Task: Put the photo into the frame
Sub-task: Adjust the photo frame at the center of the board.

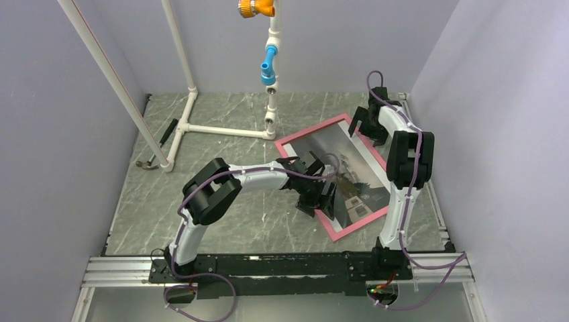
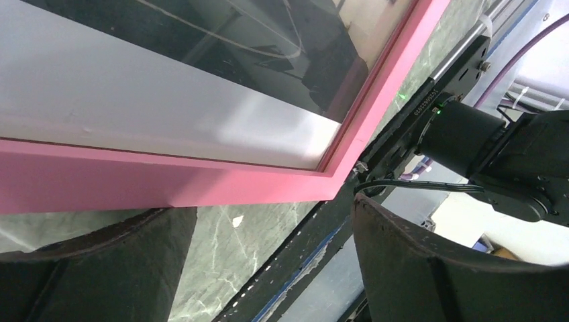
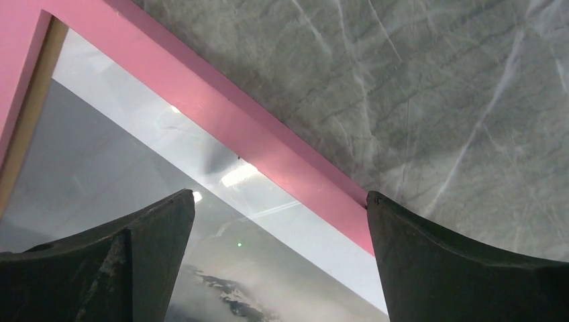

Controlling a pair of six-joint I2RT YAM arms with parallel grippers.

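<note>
The pink frame (image 1: 312, 129) lies face up on the table's right side, and the photo (image 1: 349, 168) shows through its pane. My left gripper (image 1: 322, 198) sits at the frame's near-left edge. In the left wrist view the left gripper (image 2: 272, 215) is open with bare table between its fingers, and the frame's (image 2: 201, 181) corner lies just past the tips. My right gripper (image 1: 366, 127) hovers at the frame's far right corner. Seen from the right wrist, that gripper (image 3: 278, 201) is open, straddling the frame's (image 3: 221, 107) pink rail and the photo's (image 3: 268, 268) white margin.
A white pipe stand (image 1: 221, 127) rises at the back left, with a blue and orange fitting (image 1: 268, 67) on its upright. A hammer (image 1: 158, 144) lies by the left wall. Walls close in on three sides. An aluminium rail (image 1: 268, 265) runs along the near edge.
</note>
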